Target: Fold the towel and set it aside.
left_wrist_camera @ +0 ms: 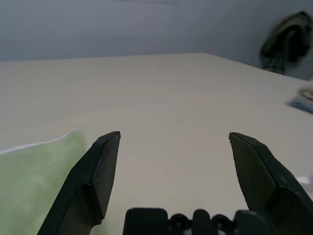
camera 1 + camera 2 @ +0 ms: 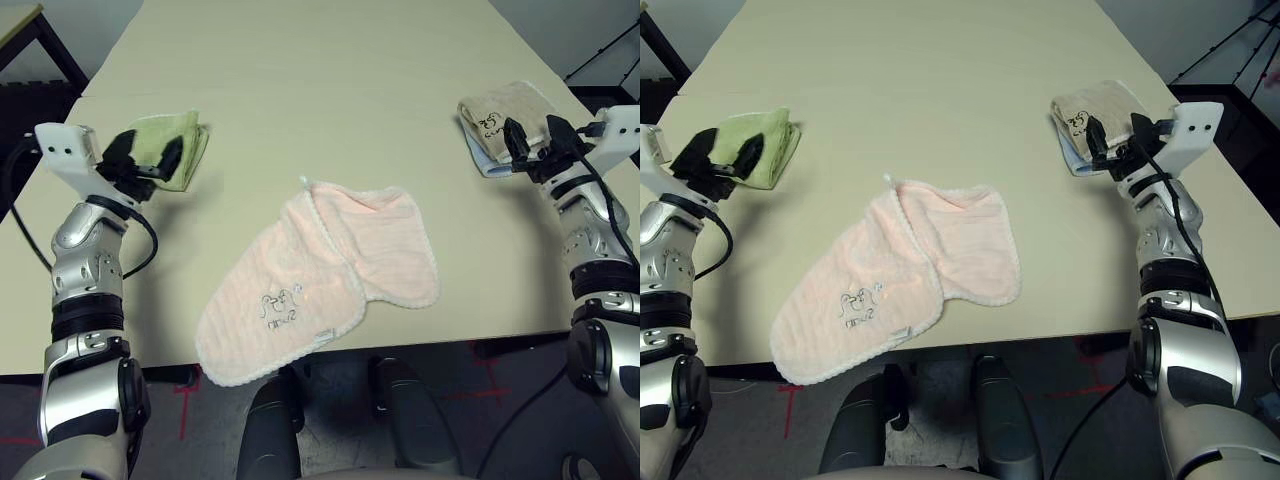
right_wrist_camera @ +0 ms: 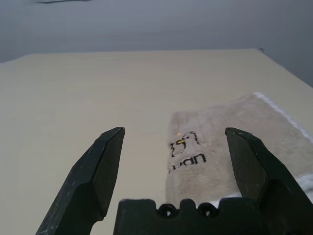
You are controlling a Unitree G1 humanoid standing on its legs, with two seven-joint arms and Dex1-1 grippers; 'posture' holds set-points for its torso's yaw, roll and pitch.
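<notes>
Both arms were up off the table (image 2: pixel 330 80), elbows low, silver forearms rising at either side. The left gripper (image 2: pixel 145 155) hung over the near edge of the light green folded towel (image 2: pixel 180 140) at the left, black fingers (image 1: pixel 93 181) spread wide with nothing between them. Over on the right, the right gripper (image 2: pixel 535 140) sat above the near end of the beige folded towel (image 2: pixel 505 110), fingers (image 3: pixel 95 176) just as wide apart, empty too; its wrist view looked out across the table, over the dark script and little penguin mark.

Between them, well apart from both grippers, the towel (image 2: pixel 320 290) lay loose near the front edge, pale pink, partly doubled over: one lobe ran toward the near left with the dark embroidered logo (image 2: pixel 282 305) showing, a shorter lobe lay to the right. A small white tag (image 2: pixel 322 335) showed at its near hem, whose lowest corner hung a little over the table's lip.

Nothing stood between either gripper and the pink cloth. The far half of the tabletop was bare, pale and open.
</notes>
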